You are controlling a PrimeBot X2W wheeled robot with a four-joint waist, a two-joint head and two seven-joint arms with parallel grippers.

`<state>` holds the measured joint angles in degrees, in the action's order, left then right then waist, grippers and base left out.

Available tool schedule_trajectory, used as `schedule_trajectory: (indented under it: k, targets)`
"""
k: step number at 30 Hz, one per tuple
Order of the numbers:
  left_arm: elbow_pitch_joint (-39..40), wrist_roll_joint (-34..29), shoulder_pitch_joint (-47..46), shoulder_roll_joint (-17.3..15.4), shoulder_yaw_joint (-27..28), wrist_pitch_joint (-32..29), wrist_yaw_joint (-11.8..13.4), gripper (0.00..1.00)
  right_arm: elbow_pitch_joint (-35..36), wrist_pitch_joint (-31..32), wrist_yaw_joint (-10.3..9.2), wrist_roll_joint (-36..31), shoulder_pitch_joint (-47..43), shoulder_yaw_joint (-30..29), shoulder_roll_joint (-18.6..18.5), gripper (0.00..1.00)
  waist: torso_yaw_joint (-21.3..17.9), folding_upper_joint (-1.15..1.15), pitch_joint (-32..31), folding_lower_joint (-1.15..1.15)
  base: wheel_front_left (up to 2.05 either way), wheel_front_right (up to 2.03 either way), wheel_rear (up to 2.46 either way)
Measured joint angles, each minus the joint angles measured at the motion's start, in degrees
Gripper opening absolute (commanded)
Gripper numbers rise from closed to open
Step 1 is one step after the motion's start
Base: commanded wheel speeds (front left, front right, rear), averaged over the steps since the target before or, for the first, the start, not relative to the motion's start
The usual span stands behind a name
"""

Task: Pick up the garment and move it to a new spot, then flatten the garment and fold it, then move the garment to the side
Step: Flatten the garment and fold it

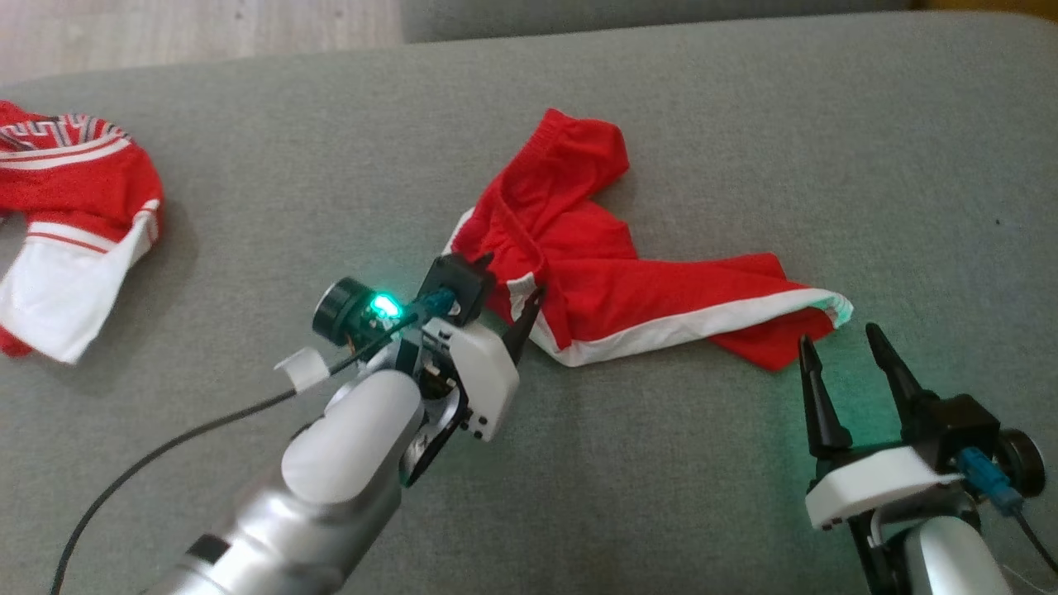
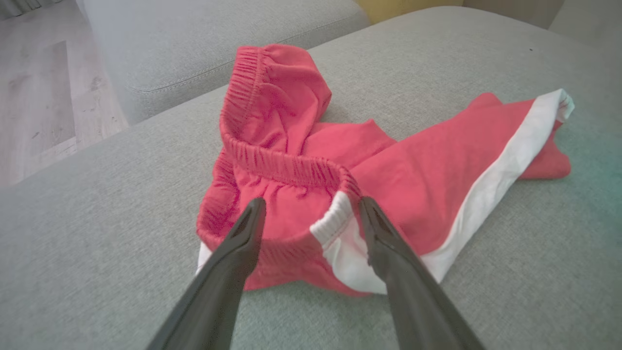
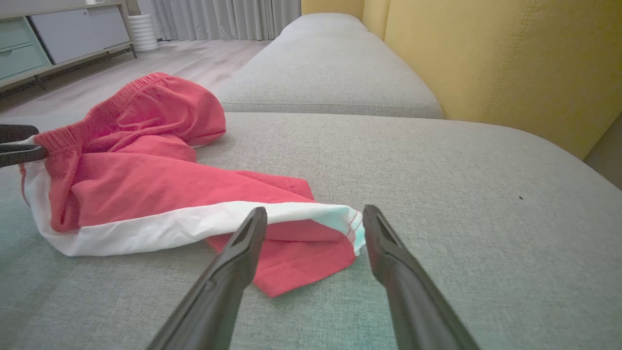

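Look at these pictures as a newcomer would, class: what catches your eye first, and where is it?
Crumpled red shorts with a white stripe lie mid-cushion on the grey sofa. The left gripper stands open at their waistband, the right gripper open just short of a leg hem. A second red and white garment lies at the head view's left edge.

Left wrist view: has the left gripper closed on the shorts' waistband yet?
No: the left gripper is open, its fingers apart on either side of the waistband of the red shorts.
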<state>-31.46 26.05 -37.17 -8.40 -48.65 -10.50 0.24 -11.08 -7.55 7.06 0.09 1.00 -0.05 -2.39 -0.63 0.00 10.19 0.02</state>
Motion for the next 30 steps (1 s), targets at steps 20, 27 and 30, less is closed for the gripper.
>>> schedule_trajectory:
  k: [20,27,30]
  targets:
    - [2.69,0.27,2.02,-0.15,-1.27,2.67,1.16,0.00,-1.21,3.66,0.00,-0.85,1.83,-6.16,-0.01,1.00,0.43,0.00,2.13,-0.02,0.00,0.00,0.00]
    - [7.23,1.64,6.61,-1.21,0.66,6.75,4.82,0.00,-2.56,9.43,0.00,-1.12,5.63,-8.35,-0.01,1.00,2.00,0.00,2.55,-0.02,0.00,0.00,0.00]
    - [8.37,2.26,7.78,-1.35,0.90,7.80,5.84,0.00,-3.49,11.14,0.00,-1.21,7.00,-8.50,-0.01,1.00,2.48,0.00,2.71,-0.02,0.00,0.00,0.00]
